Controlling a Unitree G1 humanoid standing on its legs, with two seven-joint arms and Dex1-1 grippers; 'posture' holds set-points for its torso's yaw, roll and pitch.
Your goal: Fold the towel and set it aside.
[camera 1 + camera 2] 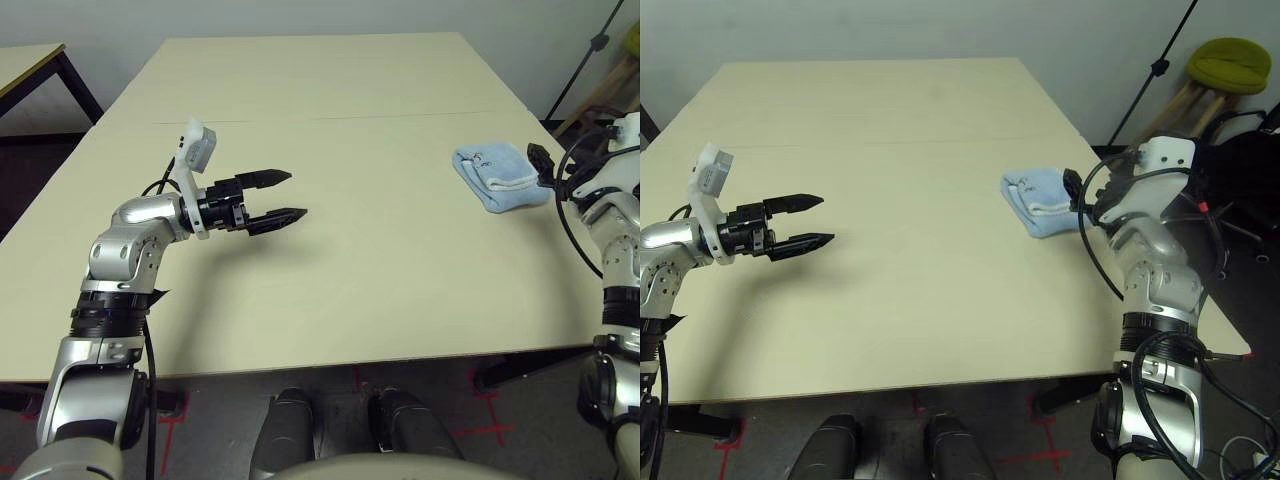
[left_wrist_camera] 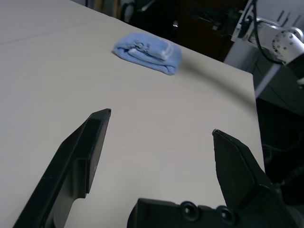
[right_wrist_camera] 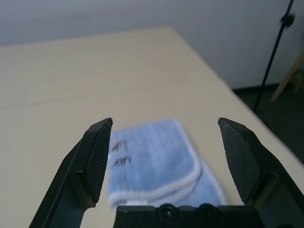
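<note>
Towel [image 1: 497, 177] folded near table [image 1: 330, 100] right edge; embroidery visible in right wrist view. Left gripper [image 1: 287, 197], right gripper [image 3: 166, 161] both wide apart, empty.

- Towel [image 1: 499, 177]: small light-blue terry cloth, white stitched edging visible along its folded layers.
- State: folded into a compact, thick bundle, several layers stacked; one white-edged corner curves across the top.
- Markings: faint dark embroidered mark on the upper face, too blurred to read.
- Pose: lying flat, not held.
- Location: on the pale table's surface, toward its right side, near the right edge.
</note>
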